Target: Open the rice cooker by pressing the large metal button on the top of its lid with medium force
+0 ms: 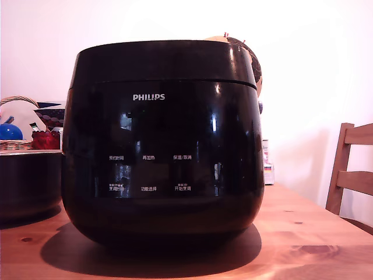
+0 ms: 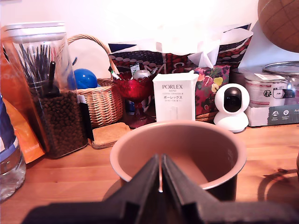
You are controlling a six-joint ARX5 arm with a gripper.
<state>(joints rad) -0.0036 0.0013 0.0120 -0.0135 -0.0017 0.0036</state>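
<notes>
Large glossy black rounded rice cooker (image 1: 160, 140) with white PHILIPS logo fills the middle of the exterior view, standing on a reddish wooden table (image 1: 309, 233); two rows of small white Chinese labels on its front. Thick black lid (image 1: 166, 61) sits down flush on the body, seam line visible all round the front; top button not visible from this angle. Dark bowl-like pot (image 1: 29, 181) just beside the cooker on the exterior view's left; in the wrist view it is a round inner pot (image 2: 187, 149) with a copper-brown lining, directly ahead of the gripper. Wooden chair back (image 1: 349, 175) at the exterior view's right, well apart. Wrist view background: clear canister of dark pellets (image 2: 46, 88); wicker basket (image 2: 100, 100) holding a blue ball (image 2: 85, 78); white PORLEX box (image 2: 175, 97); small white round camera (image 2: 232, 107). Black gripper (image 2: 160, 179): jaws pressed together, only a thin slit between them, nothing pinched.
</notes>
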